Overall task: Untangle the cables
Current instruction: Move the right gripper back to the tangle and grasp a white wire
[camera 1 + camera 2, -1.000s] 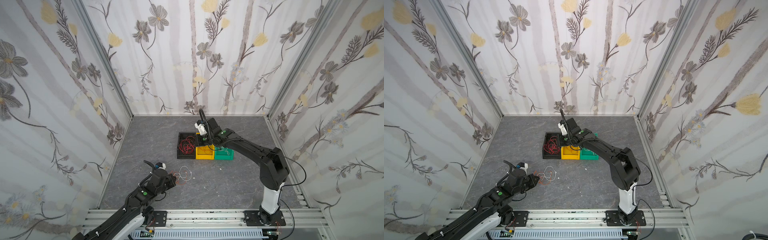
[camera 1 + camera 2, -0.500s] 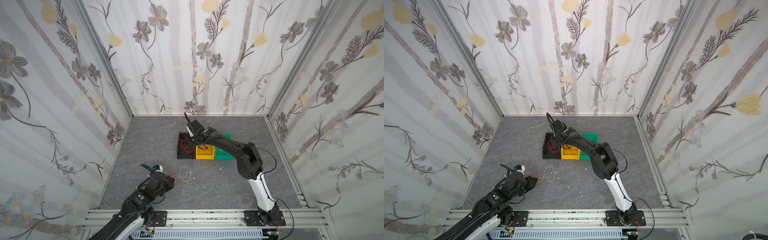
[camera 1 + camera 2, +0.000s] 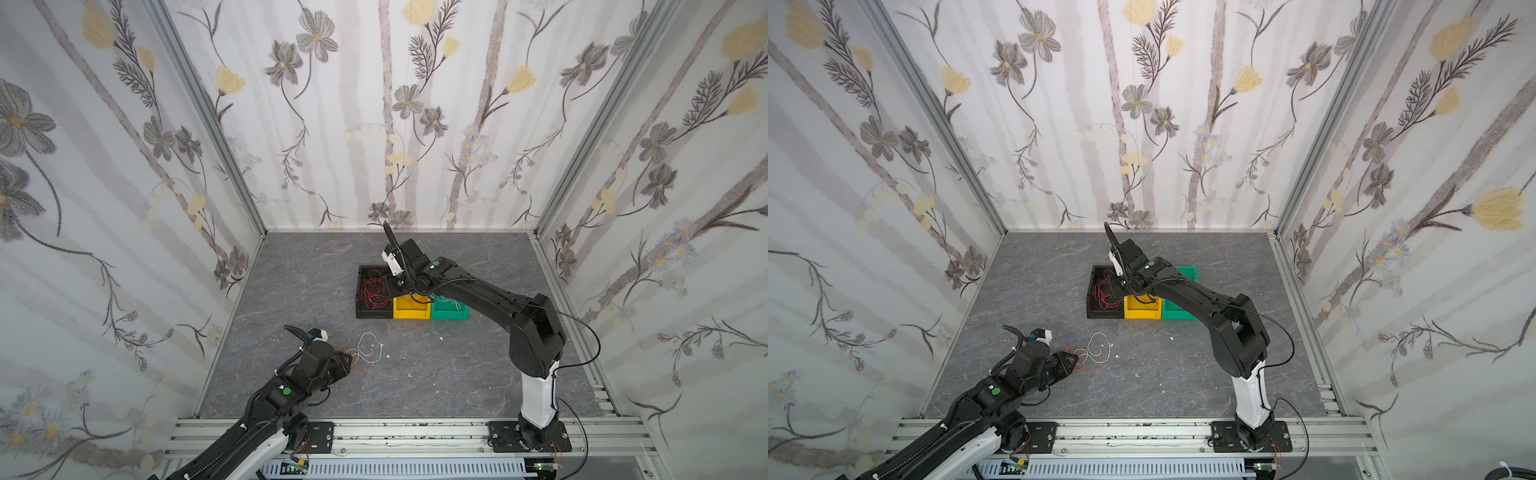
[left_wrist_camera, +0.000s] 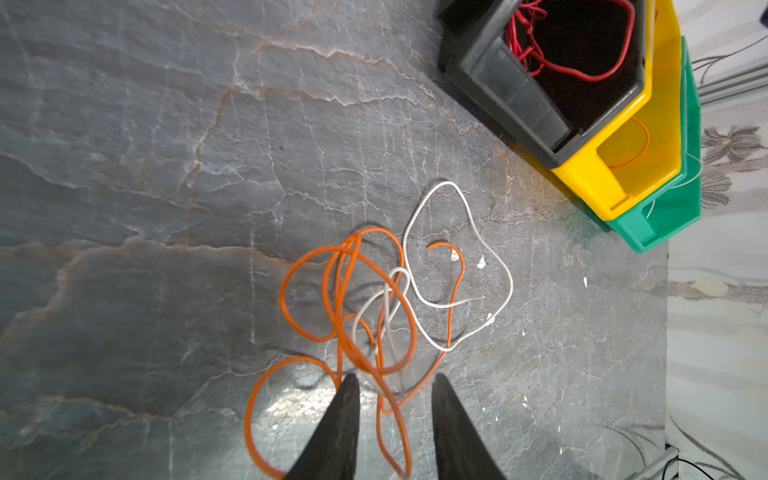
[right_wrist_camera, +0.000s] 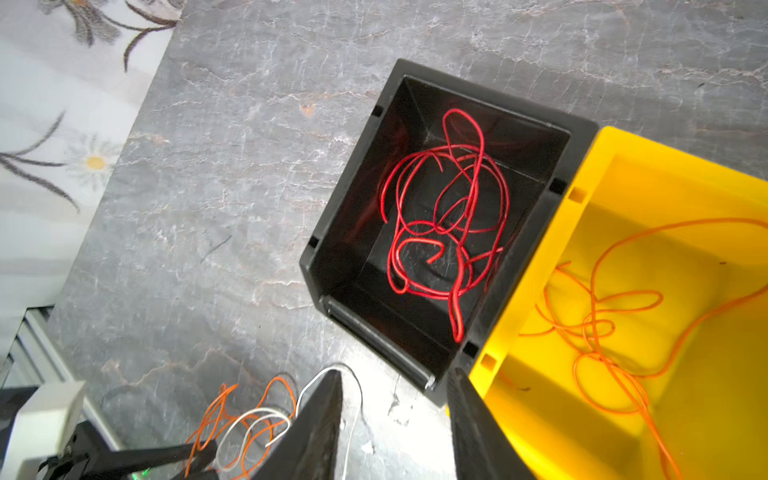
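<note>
A tangle of cables lies on the grey floor in both top views: orange cable (image 4: 349, 299) in loose loops, crossed with a white cable (image 4: 457, 266). My left gripper (image 4: 395, 378) sits at the tangle's edge (image 3: 361, 353) with its jaws apart. Orange strands run between the fingers without being pinched. Red cables (image 5: 449, 216) lie coiled in the black bin (image 5: 577, 133). My right gripper (image 5: 395, 374) hangs open and empty above that bin's front edge, and it also shows in a top view (image 3: 395, 286). More orange cable (image 5: 602, 316) lies in the yellow bin (image 5: 540, 415).
The black bin (image 3: 365, 313), yellow bin (image 3: 411, 313) and green bin (image 3: 451, 313) stand side by side mid-floor, and the green one holds a white wire (image 3: 455, 305). Small white flecks (image 4: 481, 262) dot the floor. Flowered walls close in three sides.
The right arm swung left over the black bin and has come back toward the seam between the black and yellow bins. The left gripper stays at the tangle.
</note>
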Controlling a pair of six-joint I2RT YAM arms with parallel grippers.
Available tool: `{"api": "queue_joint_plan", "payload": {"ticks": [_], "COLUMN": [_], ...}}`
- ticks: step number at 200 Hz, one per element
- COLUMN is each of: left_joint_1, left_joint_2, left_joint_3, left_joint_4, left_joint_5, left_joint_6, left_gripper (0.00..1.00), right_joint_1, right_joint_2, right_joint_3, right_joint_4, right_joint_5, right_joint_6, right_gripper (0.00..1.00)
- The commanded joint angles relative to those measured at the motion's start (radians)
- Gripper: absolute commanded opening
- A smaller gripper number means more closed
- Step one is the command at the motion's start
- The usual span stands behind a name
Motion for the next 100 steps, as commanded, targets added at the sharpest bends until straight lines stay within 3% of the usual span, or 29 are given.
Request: {"api": "queue_joint_plan", "payload": {"ticks": [1, 45, 100], "left_joint_1": [0.000, -0.002, -0.001], "left_joint_2": [0.022, 0.050, 0.072], "left_joint_3": [0.018, 0.023, 0.019], "left_joint_4": [0.016, 0.017, 0.040], "left_joint_5": [-0.017, -0.021, -0.020], "left_joint_6": [0.021, 0.038, 0.052], "left_gripper": [0.33, 0.35, 0.39], "right_joint_1": [0.039, 0.108, 0.181], "right_joint_2": [-0.062, -0.127, -0.057], "right_joint_3": [-0.102, -0.357, -0.425], "right_joint_4": [0.059, 0.242, 0.316], "right_joint_5": [-0.068, -0.144, -0.098], "right_joint_6": [0.032, 0.167, 0.254], "right_gripper": [0.46, 0.48, 0.48]}}
